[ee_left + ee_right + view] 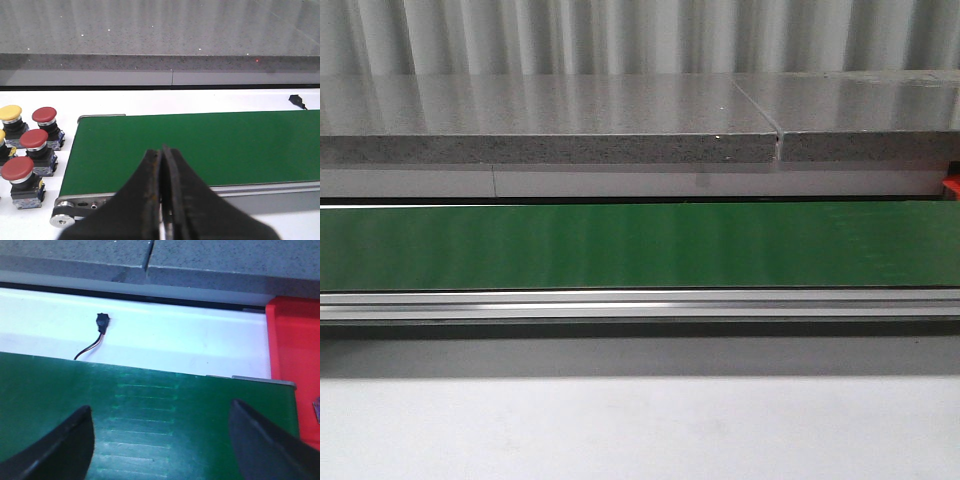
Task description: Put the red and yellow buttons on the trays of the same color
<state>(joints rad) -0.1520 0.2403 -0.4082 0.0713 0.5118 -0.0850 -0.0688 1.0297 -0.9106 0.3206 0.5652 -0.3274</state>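
A: Which step is in hand?

B: Partway through, by the look of it — nothing is picked up right now. The left hand (161,200) hangs over the near edge of the green belt (200,147) with its fingers pressed together and nothing between them. The right hand (160,440) is spread wide over the belt's other end, also holding nothing.

A: And the buttons?

B: Clustered on the white table (200,97) just beside the belt's left end: three red buttons (34,140) and, at the frame edge, two yellow buttons (11,114), all upright on their black bases.

A: The trays?

B: A red tray (292,365) sits just beyond the belt's right end. No yellow tray shows in any view.

A: What does the next move call for?

B: Probably the left hand opening, swinging toward the cluster and closing on one button — they stand close together, so neighbours may be nudged.
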